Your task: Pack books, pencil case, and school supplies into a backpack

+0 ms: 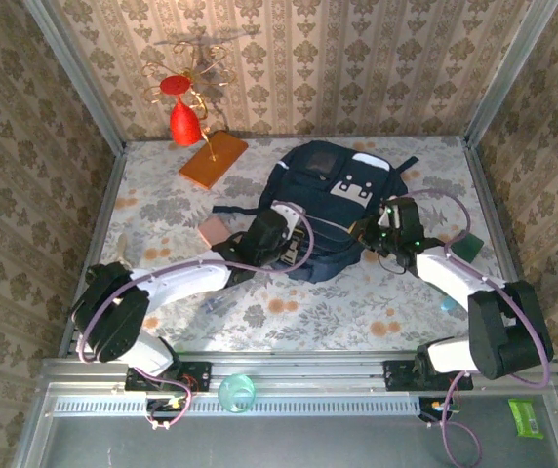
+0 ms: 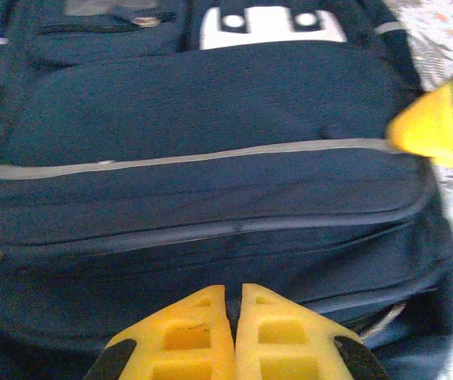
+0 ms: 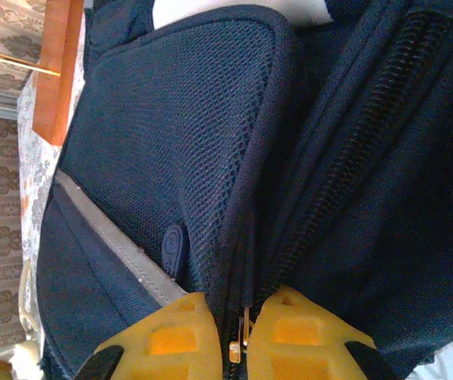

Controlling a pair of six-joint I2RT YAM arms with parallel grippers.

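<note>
- right tool [image 3: 238,305] clamped on zipper pull [image 3: 241,336], likely to open backpack [image 1: 333,185]
- left tool [image 2: 236,313] fully closed against backpack front, probably steadying it; fabric grip unclear

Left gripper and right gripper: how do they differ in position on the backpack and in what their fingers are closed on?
The left gripper sits near the backpack's bottom edge, facing its front pockets; the right gripper sits on a side zipper. The left fingers meet with nothing visible between them; the right fingers pinch a small metal zipper pull. Both are shut, with yellow fingers.
</note>
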